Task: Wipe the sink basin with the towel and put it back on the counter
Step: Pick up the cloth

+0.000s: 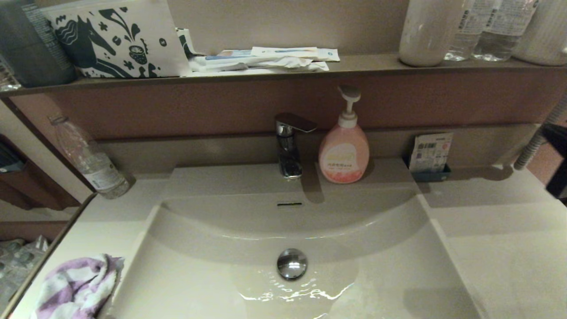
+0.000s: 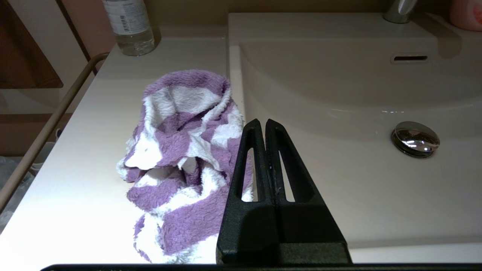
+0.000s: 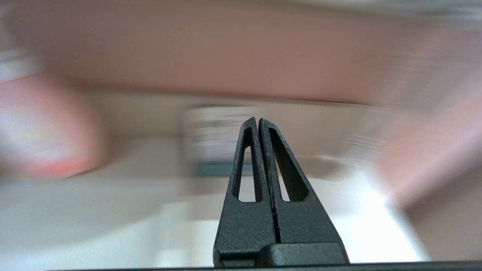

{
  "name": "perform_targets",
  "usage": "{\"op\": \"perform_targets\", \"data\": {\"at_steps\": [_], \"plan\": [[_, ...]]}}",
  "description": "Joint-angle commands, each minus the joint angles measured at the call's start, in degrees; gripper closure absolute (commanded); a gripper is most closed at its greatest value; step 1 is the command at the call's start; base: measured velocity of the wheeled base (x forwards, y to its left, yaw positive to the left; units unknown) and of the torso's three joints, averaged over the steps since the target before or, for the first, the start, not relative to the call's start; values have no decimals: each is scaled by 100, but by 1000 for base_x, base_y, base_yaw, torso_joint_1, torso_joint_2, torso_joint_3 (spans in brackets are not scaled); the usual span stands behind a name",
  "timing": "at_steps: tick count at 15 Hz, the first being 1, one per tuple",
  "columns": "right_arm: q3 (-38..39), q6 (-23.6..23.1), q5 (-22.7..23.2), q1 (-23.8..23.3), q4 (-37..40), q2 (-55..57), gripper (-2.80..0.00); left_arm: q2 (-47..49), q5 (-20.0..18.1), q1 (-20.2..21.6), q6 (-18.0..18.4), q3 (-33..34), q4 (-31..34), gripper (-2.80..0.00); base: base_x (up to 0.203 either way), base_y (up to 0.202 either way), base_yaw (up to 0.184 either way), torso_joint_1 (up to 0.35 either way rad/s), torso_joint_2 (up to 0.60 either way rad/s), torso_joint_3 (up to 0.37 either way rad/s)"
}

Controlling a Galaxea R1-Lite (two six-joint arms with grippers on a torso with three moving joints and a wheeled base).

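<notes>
The purple-and-white striped towel point(image 1: 77, 285) point(image 2: 184, 158) lies crumpled on the counter point(image 1: 95, 226) point(image 2: 94, 124), left of the sink basin point(image 1: 208, 266) point(image 2: 339, 98). The basin's chrome drain plug point(image 1: 292, 263) point(image 2: 415, 138) is wet around it, and the slot overflow point(image 1: 289, 204) sits in the back wall. My left gripper point(image 2: 262, 122) is shut and empty, hovering just right of the towel over the basin's left rim. My right gripper point(image 3: 258, 121) is shut and empty above the counter on the right. Only the right gripper shows in the head view, at the right edge.
A faucet point(image 1: 288, 144) and a pink soap pump bottle point(image 1: 343, 148) stand behind the basin. A plastic bottle point(image 1: 91, 159) leans at the counter's back left; a small dark tray with a packet point(image 1: 430, 155) sits back right. The brown shelf point(image 1: 376, 64) above holds a horse-print pouch point(image 1: 117, 37) and bottles.
</notes>
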Motion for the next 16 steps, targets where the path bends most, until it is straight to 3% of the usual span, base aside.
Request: {"op": "perform_targets", "data": {"at_steps": [1,5,7,10,12,16], "plan": [[197,-10,-75,-643,42,-1085,0,9,-1,2,-5,0,-5,0,0,0,0,0,0,0],[537,-74,-485,-1513,750,-2653,0,9,-1,2,-5,0,-5,0,0,0,0,0,0,0],[621,-88,-522,-1952,1408,-3527,0,9,-1,2,-5,0,-5,0,0,0,0,0,0,0],[705,-55,-430,-2218,2556,-4616,0,9,-1,2,-5,0,-5,0,0,0,0,0,0,0],[1067,235,-246,-2368,3215,-5055,0,9,-1,2,-5,0,-5,0,0,0,0,0,0,0],[2051,1007,655,-2488,3422,-5686,0,9,-1,2,-5,0,-5,0,0,0,0,0,0,0]]}}
